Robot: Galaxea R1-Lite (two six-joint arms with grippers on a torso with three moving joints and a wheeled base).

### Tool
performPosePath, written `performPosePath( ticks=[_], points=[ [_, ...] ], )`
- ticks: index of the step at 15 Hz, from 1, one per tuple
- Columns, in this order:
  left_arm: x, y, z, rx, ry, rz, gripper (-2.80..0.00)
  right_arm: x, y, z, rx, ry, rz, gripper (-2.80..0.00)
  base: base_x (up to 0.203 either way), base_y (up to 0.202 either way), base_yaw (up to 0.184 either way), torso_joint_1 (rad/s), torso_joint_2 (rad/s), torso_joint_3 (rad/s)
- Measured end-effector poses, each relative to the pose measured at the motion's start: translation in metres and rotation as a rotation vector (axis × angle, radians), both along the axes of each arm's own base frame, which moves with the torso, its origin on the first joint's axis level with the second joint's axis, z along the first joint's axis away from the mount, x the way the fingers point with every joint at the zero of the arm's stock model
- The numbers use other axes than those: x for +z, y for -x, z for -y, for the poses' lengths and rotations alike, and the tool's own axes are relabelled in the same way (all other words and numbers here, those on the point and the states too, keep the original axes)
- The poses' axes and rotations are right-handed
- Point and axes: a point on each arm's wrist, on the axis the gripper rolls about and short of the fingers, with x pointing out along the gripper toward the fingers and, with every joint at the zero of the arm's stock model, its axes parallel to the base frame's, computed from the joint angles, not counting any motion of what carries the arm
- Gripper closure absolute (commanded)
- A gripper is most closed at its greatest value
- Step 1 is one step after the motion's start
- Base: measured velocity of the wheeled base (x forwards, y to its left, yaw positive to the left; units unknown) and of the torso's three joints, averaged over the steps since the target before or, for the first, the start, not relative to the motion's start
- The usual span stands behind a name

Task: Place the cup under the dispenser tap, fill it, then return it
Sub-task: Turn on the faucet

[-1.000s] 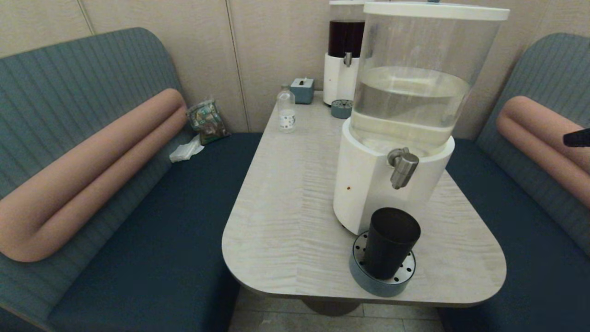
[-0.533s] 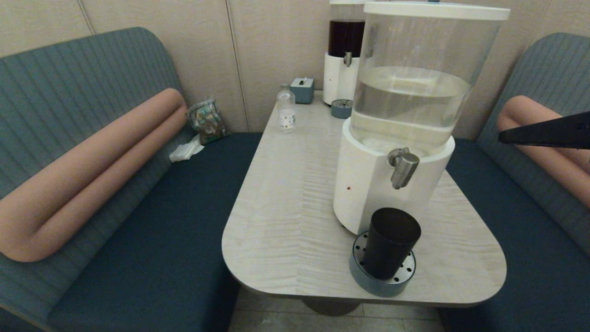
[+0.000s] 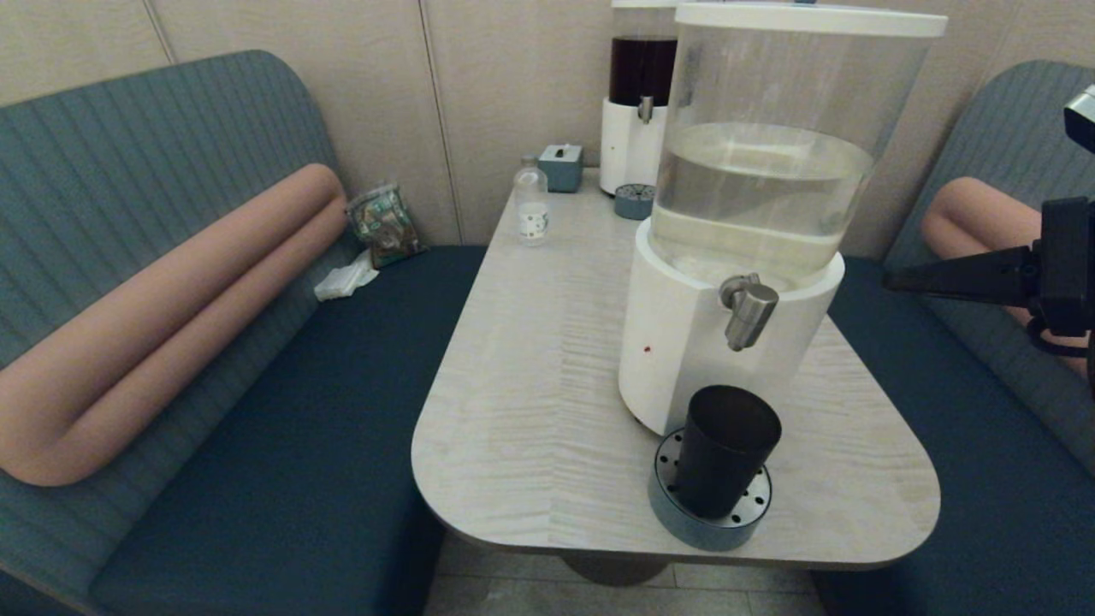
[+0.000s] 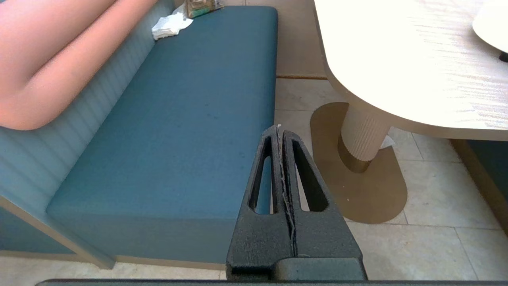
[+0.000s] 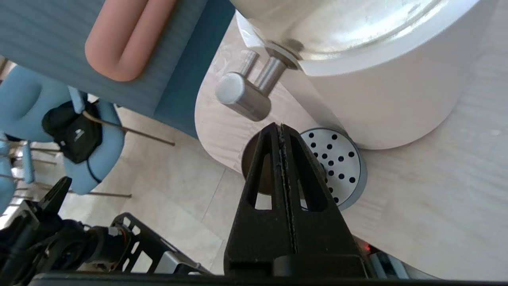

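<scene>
The dark cup (image 3: 725,449) stands upright on the round perforated drip tray (image 3: 753,505), right below the brushed-steel dispenser tap (image 3: 748,310) of the big white-based dispenser (image 3: 684,342). My right gripper (image 3: 894,281) comes in from the right at tap height, shut and holding nothing, well clear of the tank. In the right wrist view its tip (image 5: 279,126) points just below the tap (image 5: 242,97), with the cup (image 5: 254,167) mostly hidden behind the fingers and the drip tray (image 5: 341,163) beside them. My left gripper (image 4: 279,129) hangs shut over the floor beside the bench.
A small clear bottle (image 3: 531,207), a blue tissue box (image 3: 561,166), and a second dispenser with dark liquid (image 3: 637,103) with its own small tray (image 3: 634,202) stand at the table's far end. Blue benches with pink bolsters (image 3: 171,316) flank the table (image 3: 530,385).
My right arm has swung in from the right edge toward the dispenser; now the fingers and the front part of the gripper body show. The cup and tap have not moved.
</scene>
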Motion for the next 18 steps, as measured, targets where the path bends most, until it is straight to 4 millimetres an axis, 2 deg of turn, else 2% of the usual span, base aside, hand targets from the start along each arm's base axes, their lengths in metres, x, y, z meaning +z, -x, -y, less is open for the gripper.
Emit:
performPosePath(
  ticks=[10, 18],
  points=[
    [0.000, 0.000, 0.000, 0.000, 0.000, 0.000, 0.00, -0.020, -0.021, -0.007, 0.063, -0.020, -0.030, 0.00, 0.000, 0.000, 0.000, 0.000, 0.00, 0.000],
    [0.000, 0.000, 0.000, 0.000, 0.000, 0.000, 0.00, -0.027, -0.036, -0.015, 0.117, -0.038, 0.002, 0.00, 0.000, 0.000, 0.000, 0.000, 0.00, 0.000]
  ],
)
